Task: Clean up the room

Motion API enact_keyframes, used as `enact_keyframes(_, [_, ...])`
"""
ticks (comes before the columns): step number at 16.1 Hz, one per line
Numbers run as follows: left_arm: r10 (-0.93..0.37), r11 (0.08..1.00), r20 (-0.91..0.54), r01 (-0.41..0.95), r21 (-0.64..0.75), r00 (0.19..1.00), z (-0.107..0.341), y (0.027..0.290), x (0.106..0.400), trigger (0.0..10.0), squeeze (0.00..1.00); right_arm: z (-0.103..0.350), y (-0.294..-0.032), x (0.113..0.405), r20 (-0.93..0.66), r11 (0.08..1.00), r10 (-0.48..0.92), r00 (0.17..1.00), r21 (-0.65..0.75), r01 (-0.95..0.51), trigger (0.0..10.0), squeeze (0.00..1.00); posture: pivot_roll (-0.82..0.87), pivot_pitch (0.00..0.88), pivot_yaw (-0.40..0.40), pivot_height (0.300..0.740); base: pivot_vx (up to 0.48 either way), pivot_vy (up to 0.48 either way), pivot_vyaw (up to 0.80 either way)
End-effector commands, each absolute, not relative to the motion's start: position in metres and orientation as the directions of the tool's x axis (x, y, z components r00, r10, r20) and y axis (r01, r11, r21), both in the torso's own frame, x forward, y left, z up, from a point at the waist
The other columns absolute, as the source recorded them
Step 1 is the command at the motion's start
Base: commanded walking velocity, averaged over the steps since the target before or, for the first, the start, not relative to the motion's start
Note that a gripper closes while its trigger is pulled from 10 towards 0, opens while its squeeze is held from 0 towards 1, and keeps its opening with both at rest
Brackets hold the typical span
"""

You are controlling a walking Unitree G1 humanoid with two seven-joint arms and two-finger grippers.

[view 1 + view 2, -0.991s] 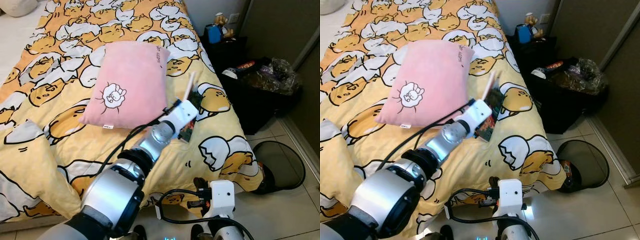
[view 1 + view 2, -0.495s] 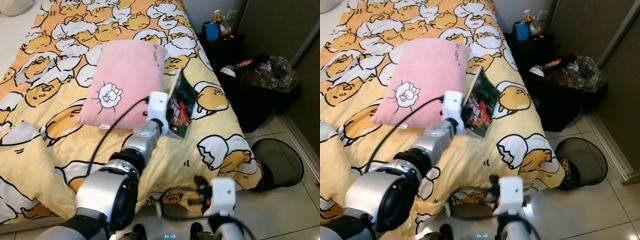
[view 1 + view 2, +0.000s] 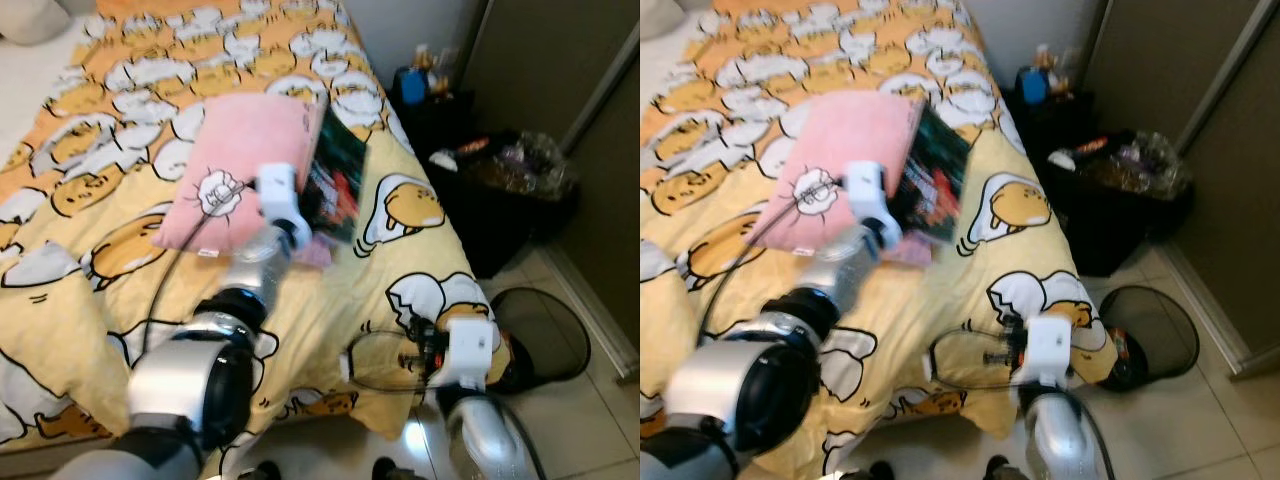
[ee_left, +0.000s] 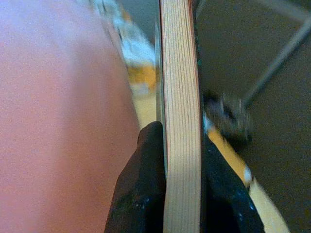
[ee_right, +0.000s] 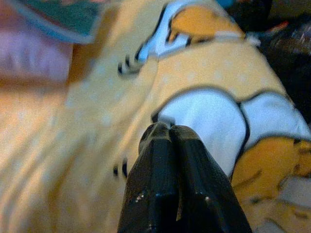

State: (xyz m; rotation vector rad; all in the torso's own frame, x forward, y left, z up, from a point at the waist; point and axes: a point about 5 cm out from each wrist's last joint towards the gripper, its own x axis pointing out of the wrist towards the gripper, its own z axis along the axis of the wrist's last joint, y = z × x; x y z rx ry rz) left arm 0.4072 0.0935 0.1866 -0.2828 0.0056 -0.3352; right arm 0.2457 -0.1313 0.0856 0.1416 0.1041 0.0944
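Left gripper (image 4: 182, 160) fingers clamp the book (image 3: 335, 180), spine upright, pillow (image 3: 235, 165) just beside. Right gripper (image 5: 170, 133) fingers pressed together, empty, above the bed (image 3: 420, 260).

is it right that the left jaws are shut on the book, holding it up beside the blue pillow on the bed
Not quite: the pillow is pink, not blue, as the left eye view shows. The rest holds. The left gripper is shut on the book, one black finger on each side of its page edge in the left wrist view, holding it up beside the pillow above the bed.

Bed (image 3: 420, 260), egg-print cover; pink pillow (image 3: 235, 165) on it.
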Motion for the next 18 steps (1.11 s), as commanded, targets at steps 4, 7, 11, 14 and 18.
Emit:
enact_keyframes(4, [-0.305,0.927,0.292,0.352,-0.127,0.907,0.227,0.135,0.401,0.0,0.0,0.118,-0.162,0.271,0.049,0.98,-0.058,0.997,0.193,0.048,10.0,0.0,-0.1,0.0,0.047,0.74,0.0,0.0,0.0])
enact_keyframes(7, [-0.294,0.956,0.238,0.288,0.06,0.926,0.196,0.151,0.377,10.0,0.0,0.117,-0.169,0.273,0.049,0.969,-0.084,0.995,0.239,0.07,10.0,0.0,-0.06,0.0,0.026,0.74,0.0,0.0,0.0])
enact_keyframes(11, [-0.196,0.977,0.114,0.185,0.102,0.974,0.139,0.164,0.331,10.0,0.0,0.109,-0.153,0.268,0.013,0.997,0.06,0.998,0.042,-0.06,10.0,0.0,-0.03,0.0,-0.036,0.74,0.0,0.0,0.0])
enact_keyframes(14, [-0.175,0.983,0.047,0.172,0.069,0.983,0.119,0.142,0.314,10.0,0.0,0.108,-0.169,0.27,-0.015,0.996,0.092,0.996,0.004,-0.091,10.0,0.0,-0.05,0.0,-0.047,0.74,0.0,0.0,0.0])
enact_keyframes(18, [-0.249,0.961,0.107,0.232,0.15,0.963,0.141,0.109,0.316,10.0,0.0,0.109,-0.179,0.279,0.005,0.999,0.017,1.0,0.048,-0.017,10.0,0.0,-0.1,0.0,0.0,0.74,0.0,0.0,0.0])
